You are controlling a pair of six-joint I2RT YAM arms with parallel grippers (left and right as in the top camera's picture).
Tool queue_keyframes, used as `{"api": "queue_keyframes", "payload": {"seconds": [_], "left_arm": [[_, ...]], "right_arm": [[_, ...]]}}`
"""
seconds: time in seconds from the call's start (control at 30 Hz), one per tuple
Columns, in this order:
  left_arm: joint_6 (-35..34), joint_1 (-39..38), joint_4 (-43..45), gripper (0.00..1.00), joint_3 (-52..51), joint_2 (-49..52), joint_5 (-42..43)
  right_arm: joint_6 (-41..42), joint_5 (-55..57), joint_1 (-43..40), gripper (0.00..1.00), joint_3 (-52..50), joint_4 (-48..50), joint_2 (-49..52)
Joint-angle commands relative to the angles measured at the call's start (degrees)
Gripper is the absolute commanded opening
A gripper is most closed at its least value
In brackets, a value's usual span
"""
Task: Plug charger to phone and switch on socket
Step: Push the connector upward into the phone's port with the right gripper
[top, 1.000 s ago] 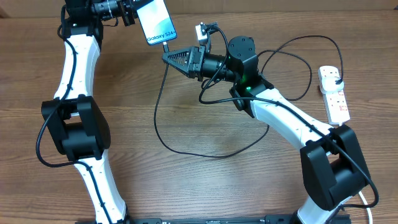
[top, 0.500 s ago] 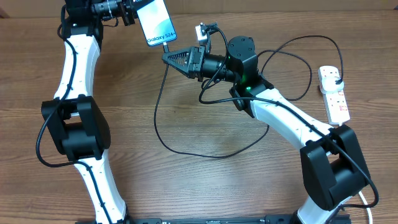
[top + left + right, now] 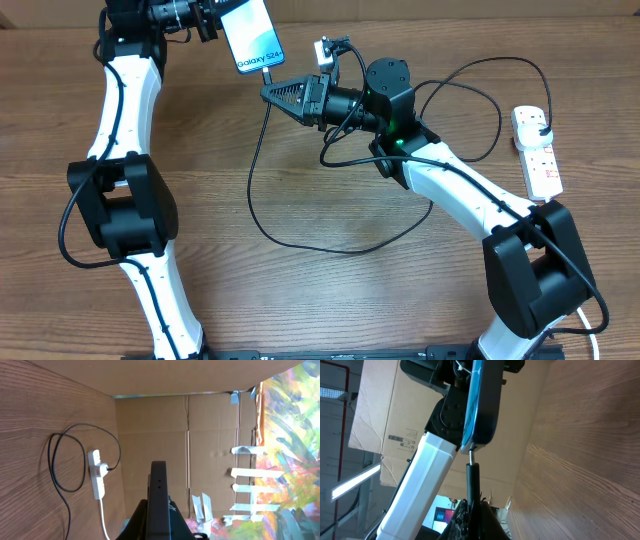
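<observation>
charger (image 3: 471,474) still touching phone (image 3: 483,405), nothing moved

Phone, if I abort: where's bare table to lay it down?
Bare wood between the left arm and the charger loop, and below that loop between both arm bases. Crowded near the right claw and socket.

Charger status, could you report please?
Left gripper shut on phone. Right gripper shut on charger, tip at phone's port. Plug already in socket; nothing blocking.

Overhead straight down over the whole table (image 3: 300,300); both wrist views close, sideways, sharing the phone (image 3: 482,405) edge-on.
</observation>
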Motion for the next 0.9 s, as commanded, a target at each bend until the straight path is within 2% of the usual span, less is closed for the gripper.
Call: {"api": "queue_keyframes", "payload": {"seconds": [0.0,0.5,0.87], "left_arm": [[-0.07,-1.22,0.39,0.04,0.44,-0.46,1.2],[4.72,-2.27,0.42,0.04,0.44,-0.46,3.78],[4.72,0.39,0.42,0.04,0.44,-0.46,7.96]], "right_arm": [[0.02,0.7,0.31,0.04,0.94,0.0,-1.6],[0.02,0.63,-0.07,0.04,0.94,-0.04,-1.6],[-0.39,0.68,-0.17,0.04,0.92,-0.96,-1.6]]}}
